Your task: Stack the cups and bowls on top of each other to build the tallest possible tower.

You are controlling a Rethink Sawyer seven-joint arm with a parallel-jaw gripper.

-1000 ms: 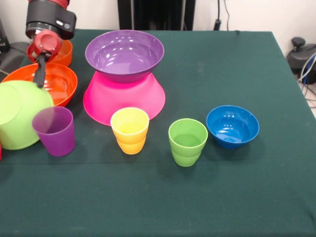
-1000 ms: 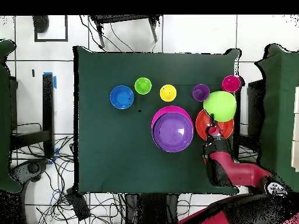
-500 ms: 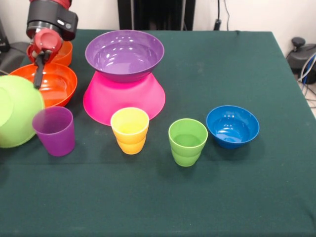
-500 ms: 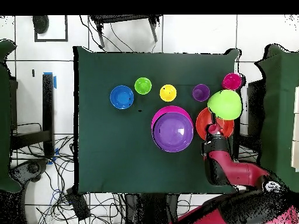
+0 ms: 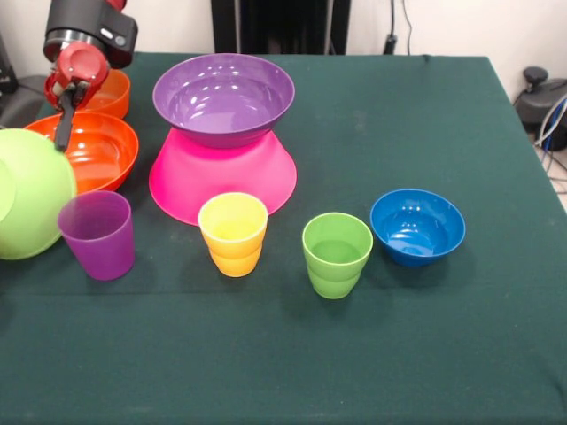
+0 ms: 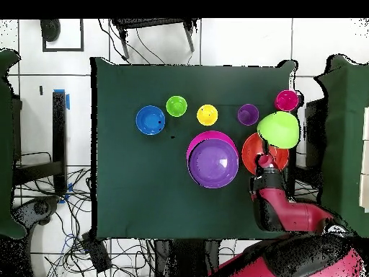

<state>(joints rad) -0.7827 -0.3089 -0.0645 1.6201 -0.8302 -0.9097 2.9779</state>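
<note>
Lime green bowl [image 5: 31, 190] tilted, rim clamped by end effector [image 5: 62, 142]; light, glossy, slippery plastic; best gripped at rim.

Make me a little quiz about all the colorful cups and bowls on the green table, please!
1. True or false: the purple bowl sits right way up on the upside-down pink bowl.
2. Which cup stands closest to the blue bowl? A) purple cup B) yellow cup C) green cup
3. Fill in: the gripper is holding up the ____ bowl by its rim.

Key: 1 true. 2 C. 3 lime green.
</note>
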